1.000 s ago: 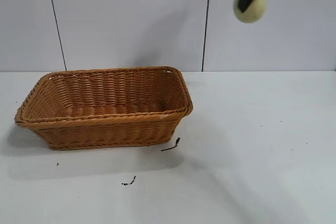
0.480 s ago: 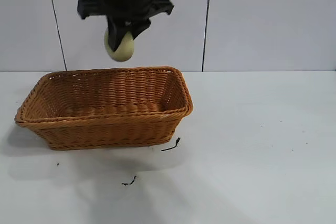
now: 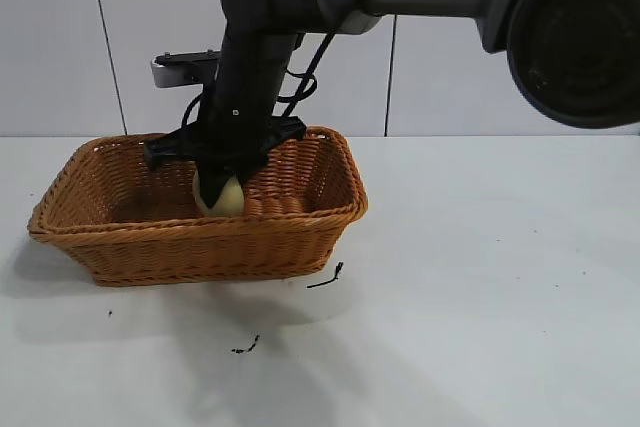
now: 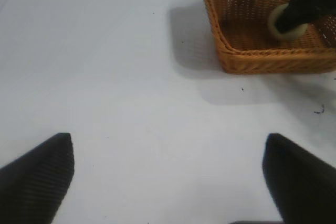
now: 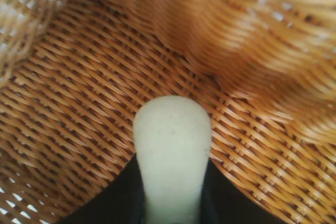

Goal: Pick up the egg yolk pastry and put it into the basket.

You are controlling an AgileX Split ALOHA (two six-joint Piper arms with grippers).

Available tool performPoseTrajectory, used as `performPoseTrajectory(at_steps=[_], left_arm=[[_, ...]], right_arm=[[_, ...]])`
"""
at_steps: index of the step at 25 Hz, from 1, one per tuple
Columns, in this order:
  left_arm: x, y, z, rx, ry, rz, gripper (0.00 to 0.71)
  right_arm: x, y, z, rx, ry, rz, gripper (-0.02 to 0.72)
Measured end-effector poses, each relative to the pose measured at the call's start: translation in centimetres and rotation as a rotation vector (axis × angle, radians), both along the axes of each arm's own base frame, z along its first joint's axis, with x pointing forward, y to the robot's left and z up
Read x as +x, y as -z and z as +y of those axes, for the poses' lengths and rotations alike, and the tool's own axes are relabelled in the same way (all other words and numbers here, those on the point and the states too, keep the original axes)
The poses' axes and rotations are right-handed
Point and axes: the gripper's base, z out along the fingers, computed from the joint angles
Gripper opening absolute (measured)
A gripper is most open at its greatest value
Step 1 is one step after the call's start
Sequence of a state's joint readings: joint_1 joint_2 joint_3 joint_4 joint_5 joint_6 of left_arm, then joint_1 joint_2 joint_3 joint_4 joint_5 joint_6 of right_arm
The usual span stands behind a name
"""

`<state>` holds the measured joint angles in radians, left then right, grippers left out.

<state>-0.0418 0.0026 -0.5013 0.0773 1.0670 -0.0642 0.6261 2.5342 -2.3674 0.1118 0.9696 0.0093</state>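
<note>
On the near part of the white table [image 3: 480, 277] lie two small dark scraps: one [image 3: 245, 346] toward the near edge, one [image 3: 327, 276] just beside the basket's near right corner.

Farther back, on the left half, stands the large rectangular orange-brown woven wicker basket [image 3: 200, 242] with flared sides and a braided rim.

Inside the basket, toward the middle, the small pale yellow-green round egg yolk pastry [image 3: 221, 197] stands on edge, low over the woven floor. Whether it touches the floor cannot be told.

The right gripper [image 3: 219, 190] reaches steeply down into the basket from the right, below the rim. Its black jaws are clamped on the pastry, one on each flat face; the right wrist view shows the pastry [image 5: 172, 148] pinched between them above the weave.

The left gripper [image 4: 168, 177] hangs over bare table well away from the basket [image 4: 262, 59], its jaws wide apart, holding nothing.

Behind the table stands a pale panelled wall [image 3: 250, 7].
</note>
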Motion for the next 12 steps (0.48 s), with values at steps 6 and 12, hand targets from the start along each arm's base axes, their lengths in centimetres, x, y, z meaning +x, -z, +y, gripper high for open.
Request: performPoseTrajectory(at_steps=[6,12], left_arm=[[0.0,0.0,0.0,0.0,0.0,0.0,0.696],[0.0,0.0,0.0,0.0,0.0,0.0,0.696]], right_arm=[[0.1,-6.1,-1.7,0.014,0.016,-0.097,0.689],[3.8,-7.8,-9.2,-0.025,0.147,-0.124,0.694]])
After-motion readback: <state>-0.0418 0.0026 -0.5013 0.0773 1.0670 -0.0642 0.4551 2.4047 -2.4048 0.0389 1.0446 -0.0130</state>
